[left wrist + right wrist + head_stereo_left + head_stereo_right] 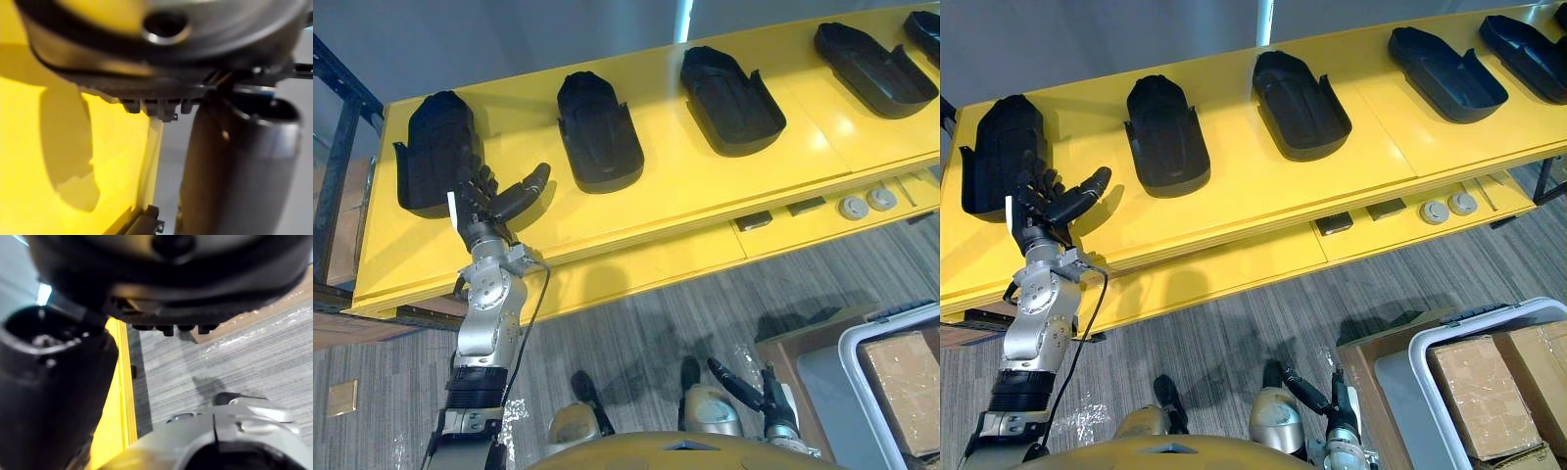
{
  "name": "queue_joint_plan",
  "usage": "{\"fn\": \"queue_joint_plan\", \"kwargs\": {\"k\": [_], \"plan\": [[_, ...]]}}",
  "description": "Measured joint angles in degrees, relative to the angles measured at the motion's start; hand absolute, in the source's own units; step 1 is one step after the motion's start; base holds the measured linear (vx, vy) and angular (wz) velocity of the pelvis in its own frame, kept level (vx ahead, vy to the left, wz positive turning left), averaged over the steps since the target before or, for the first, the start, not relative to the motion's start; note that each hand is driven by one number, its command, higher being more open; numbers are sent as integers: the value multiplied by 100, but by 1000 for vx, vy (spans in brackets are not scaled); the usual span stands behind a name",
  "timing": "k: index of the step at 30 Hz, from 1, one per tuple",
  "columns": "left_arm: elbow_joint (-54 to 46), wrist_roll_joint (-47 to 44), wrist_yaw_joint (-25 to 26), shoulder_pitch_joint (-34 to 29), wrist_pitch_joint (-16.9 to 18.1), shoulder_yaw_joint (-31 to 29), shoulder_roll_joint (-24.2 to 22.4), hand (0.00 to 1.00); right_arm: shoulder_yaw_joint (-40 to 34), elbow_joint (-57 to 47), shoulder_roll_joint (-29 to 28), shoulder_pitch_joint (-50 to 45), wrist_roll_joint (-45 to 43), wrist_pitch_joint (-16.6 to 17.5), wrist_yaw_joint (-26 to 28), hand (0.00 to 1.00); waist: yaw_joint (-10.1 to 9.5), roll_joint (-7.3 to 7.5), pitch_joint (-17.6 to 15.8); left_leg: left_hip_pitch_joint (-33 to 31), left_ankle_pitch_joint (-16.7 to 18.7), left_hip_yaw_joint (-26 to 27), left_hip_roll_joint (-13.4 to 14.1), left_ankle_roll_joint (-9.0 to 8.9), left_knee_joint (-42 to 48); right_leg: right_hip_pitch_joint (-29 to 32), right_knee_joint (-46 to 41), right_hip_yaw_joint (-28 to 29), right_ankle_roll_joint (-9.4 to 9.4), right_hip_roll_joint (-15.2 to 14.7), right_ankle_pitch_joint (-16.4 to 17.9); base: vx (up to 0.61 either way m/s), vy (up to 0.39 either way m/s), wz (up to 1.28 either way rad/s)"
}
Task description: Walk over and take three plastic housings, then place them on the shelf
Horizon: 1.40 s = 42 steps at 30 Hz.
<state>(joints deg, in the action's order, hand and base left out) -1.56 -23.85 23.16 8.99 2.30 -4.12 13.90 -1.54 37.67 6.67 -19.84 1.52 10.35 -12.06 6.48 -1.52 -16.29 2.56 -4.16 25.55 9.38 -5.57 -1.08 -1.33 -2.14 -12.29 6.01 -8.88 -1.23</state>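
Right robot hand (751, 388) low over floor (636, 333), fingers straight, empty. Left robot hand (499, 201) raised at worktop (685, 186) front, spread wide, empty, by near edge of leftmost housing (435, 137). Other housings (597, 132) in a row along the worktop to its right.

Silver-grey left arm (492, 299), dark left hand (489, 204)

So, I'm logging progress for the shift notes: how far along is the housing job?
Done: the walk over looks finished, with the robot at the yellow table. In hand: nothing yet. The left robot hand is open beside the leftmost housing, and the right robot hand hangs low and empty. Left: taking all three housings, and the whole placing step.
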Motion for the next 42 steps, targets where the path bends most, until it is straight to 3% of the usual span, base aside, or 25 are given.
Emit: {"fn": "queue_joint_plan", "kwargs": {"k": [4,8,15,17,20,28,33,37,42], "plan": [[-275,28,-291,-58,38,1,6,100,-11,56,0,0,2,1,6,100,-11,0,1,50,3,-9,-2,-2,-5,-75,32,-19,2,0,-2,0,0,0],[-1265,243,-397,-343,151,-67,47,100,-60,100,-3,-12,15,2,18,100,-8,-34,19,101,15,-31,-2,-11,-8,-144,48,-48,1,6,0,2,-1,2],[-1932,1456,-313,-538,159,-852,140,100,-405,203,6,-130,31,2,24,100,-106,-352,244,222,7,-114,-7,-8,-56,-376,167,-189,1,16,7,0,-4,8],[-1953,1961,-257,-560,-46,-1112,551,100,-471,224,32,-171,31,-1,25,100,-170,-471,349,222,-19,-162,-15,-4,-128,-390,235,-251,6,29,3,-21,-14,12],[-1972,2221,-497,-676,-479,-1500,1066,100,-475,224,42,-167,28,-29,25,100,-185,-511,432,225,-40,-196,-5,-6,-139,-418,259,-283,6,45,1,2,-7,6],[-18,2017,-1726,-606,-1204,-1576,2082,100,-447,679,78,-80,27,-134,76,100,-349,-373,796,373,-61,-144,1,-34,-221,-591,436,-268,42,86,-31,15,-5,-2],[1292,1480,-2789,141,-1630,-1569,2788,100,-455,779,71,-72,25,-157,173,100,-466,-291,841,384,-61,-112,4,-34,-221,-586,433,-229,41,92,-38,3,-1,-2],[1610,781,-3287,495,-1757,-1515,3183,100,-464,816,71,-50,24,-161,209,100,-463,-288,843,390,-61,-94,4,-34,-222,-581,430,-210,39,91,-42,1,0,-1],[1698,-366,-3773,701,-1793,-1231,3219,100,-531,979,32,9,24,-158,265,100,-449,-295,849,397,-72,-65,1,-39,-230,-588,429,-179,32,91,-74,13,-1,-3]]}}
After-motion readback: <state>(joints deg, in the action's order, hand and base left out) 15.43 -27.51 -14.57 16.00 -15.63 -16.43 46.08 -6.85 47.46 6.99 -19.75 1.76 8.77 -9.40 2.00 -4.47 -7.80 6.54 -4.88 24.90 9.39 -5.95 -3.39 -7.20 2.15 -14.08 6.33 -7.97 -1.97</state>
